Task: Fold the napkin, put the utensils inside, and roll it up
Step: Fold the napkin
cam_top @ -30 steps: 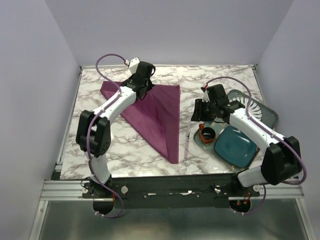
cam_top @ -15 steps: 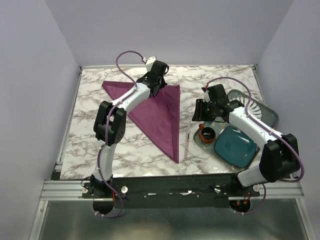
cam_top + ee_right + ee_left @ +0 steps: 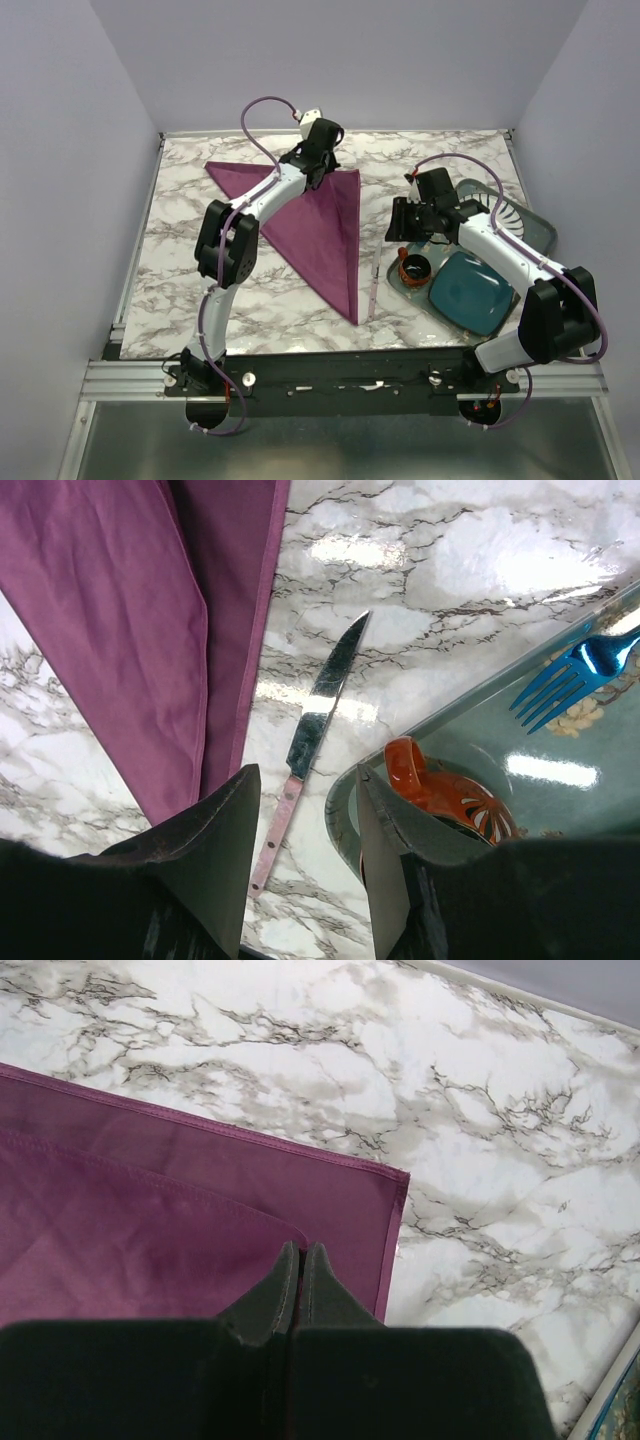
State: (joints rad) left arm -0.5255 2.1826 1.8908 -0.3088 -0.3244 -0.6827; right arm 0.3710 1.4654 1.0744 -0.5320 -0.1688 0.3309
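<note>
- The left hand (image 3: 300, 1256), fingers pressed together, appears to pinch the top layer's corner of the plum-purple cloth napkin (image 3: 150, 1220), which lies folded into a triangle on the white marble surface (image 3: 480, 1110).
- Set that corner flush on the lower layer's corner before letting go.
- The right hand (image 3: 307, 772), half open and empty, hovers over the slim silver table knife (image 3: 318, 695) just beside the napkin.

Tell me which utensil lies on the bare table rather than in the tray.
The silver knife, on the marble beside the purple napkin; the blue fork rests inside the green tray.
</note>
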